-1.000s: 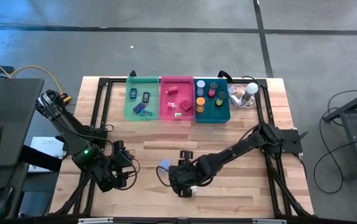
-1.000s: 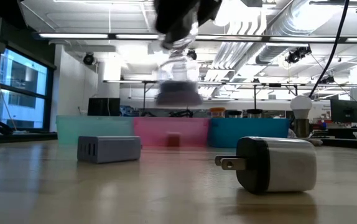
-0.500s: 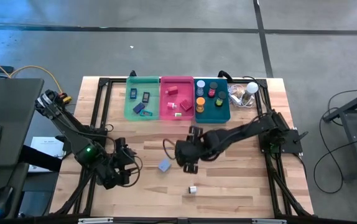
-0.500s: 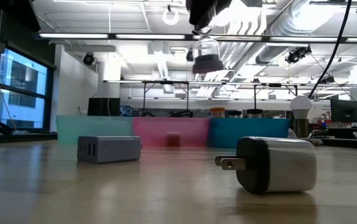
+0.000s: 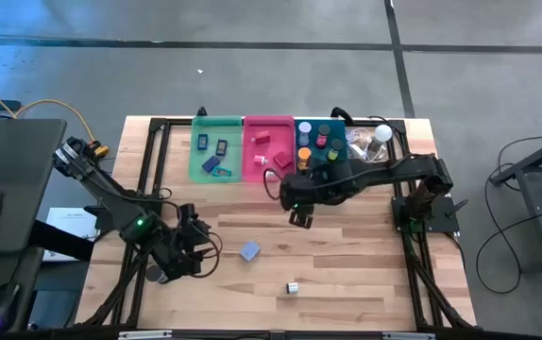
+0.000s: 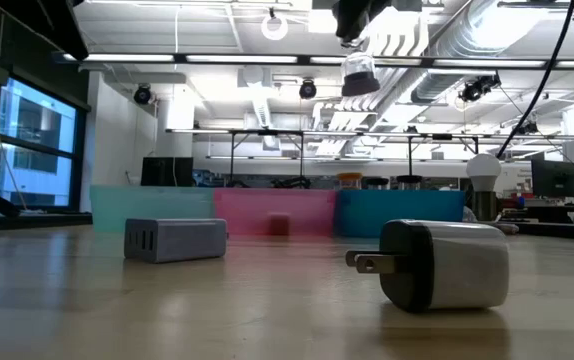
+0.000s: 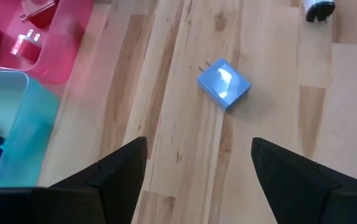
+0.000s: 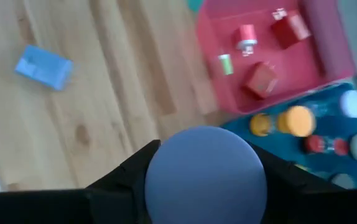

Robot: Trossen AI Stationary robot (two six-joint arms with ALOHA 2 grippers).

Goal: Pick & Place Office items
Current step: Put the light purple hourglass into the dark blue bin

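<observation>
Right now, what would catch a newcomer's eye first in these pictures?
The right gripper, raised just in front of the pink bin, holds a small clear bottle with a blue-grey lid. On the bare wood lie a blue plug adapter and a small black-and-white charger, while the left gripper waits open nearby.

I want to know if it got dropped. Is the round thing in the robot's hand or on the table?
In the hand. The right gripper is shut on the lidded bottle, and the low view shows it high above the table.
</observation>
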